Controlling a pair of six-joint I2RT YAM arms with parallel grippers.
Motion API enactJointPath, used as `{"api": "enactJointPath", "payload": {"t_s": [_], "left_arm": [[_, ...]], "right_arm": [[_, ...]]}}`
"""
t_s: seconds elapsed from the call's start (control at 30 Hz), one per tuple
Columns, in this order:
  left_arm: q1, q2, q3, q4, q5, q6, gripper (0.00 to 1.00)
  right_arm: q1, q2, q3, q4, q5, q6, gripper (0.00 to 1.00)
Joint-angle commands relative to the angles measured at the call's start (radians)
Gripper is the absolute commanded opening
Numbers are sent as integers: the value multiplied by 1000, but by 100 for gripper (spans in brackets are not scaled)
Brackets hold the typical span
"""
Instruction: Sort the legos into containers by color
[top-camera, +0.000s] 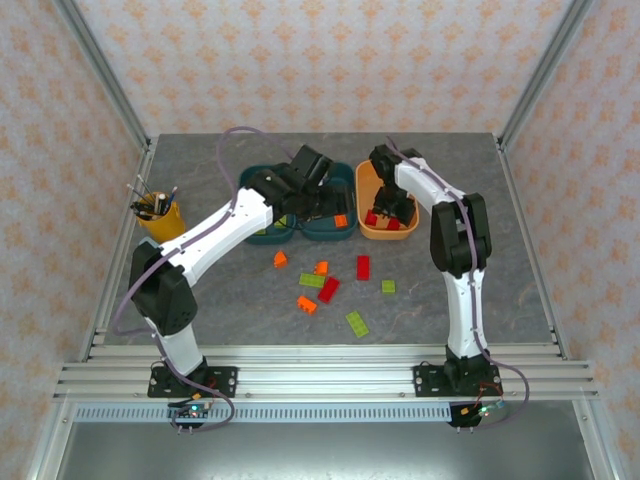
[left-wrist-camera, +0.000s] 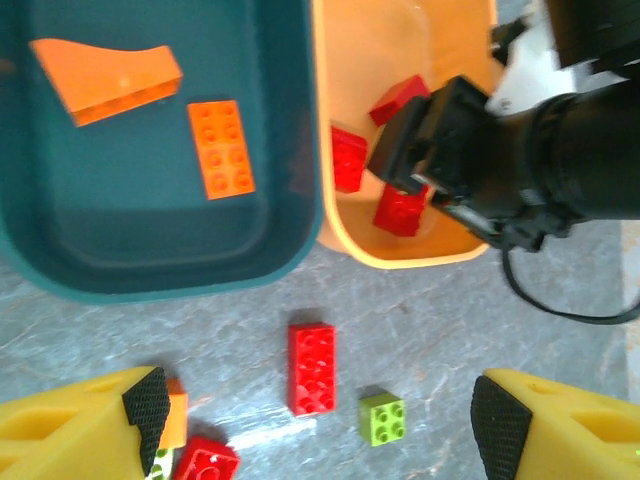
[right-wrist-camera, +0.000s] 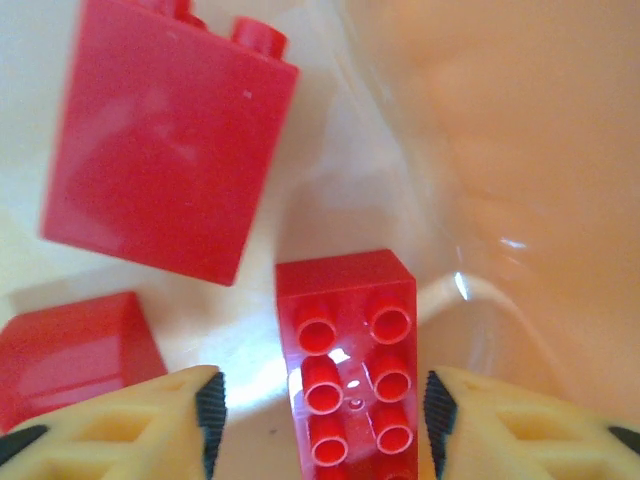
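Resting on a grey worktop (top-camera: 520, 280) between papered walls (top-camera: 300, 60), a loose red brick (left-wrist-camera: 311, 367) points lengthwise toward the orange tray (left-wrist-camera: 370, 40); left pincer (left-wrist-camera: 318, 405) spread, right pincer (right-wrist-camera: 320, 410) seemingly likewise.

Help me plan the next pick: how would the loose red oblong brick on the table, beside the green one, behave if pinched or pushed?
The red oblong brick looks like rigid moulded plastic, so probably stiff and light. Lying flat, studs up, it would likely slide on the table rather than tip or roll. Its glossy sides might slip when pinched.
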Motion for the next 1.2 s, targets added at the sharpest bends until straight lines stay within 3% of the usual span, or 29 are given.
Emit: {"api": "enactJointPath", "payload": {"t_s": [0.0, 0.1, 0.3, 0.43, 0.53, 0.83, 1.0, 1.17], "left_arm": [[-2, -96, -51, -112, -100, -2, 83], [9, -148, -137, -150, -119, 3, 83], [59, -222, -360, -167, -135, 78, 85], [98, -246, -507, -79, -95, 9, 88], [106, -221, -541, -20, -95, -85, 89], [98, -54, -485, 1, -177, -354, 86], [99, -19, -472, 14, -225, -377, 80], [100, 10, -472, 34, -242, -378, 67]], "right_arm": [[31, -128, 33, -27, 37, -24, 59], [70, -249, -24, 20, 46, -62, 60], [203, -591, -420, 297, -76, -167, 64], [303, -746, -659, 451, -252, -196, 65], [345, -803, -756, 496, -310, -188, 65], [356, -856, -823, 522, -351, -208, 65], [356, -865, -820, 521, -354, -205, 65], [356, -865, -815, 518, -360, -207, 65]]}}
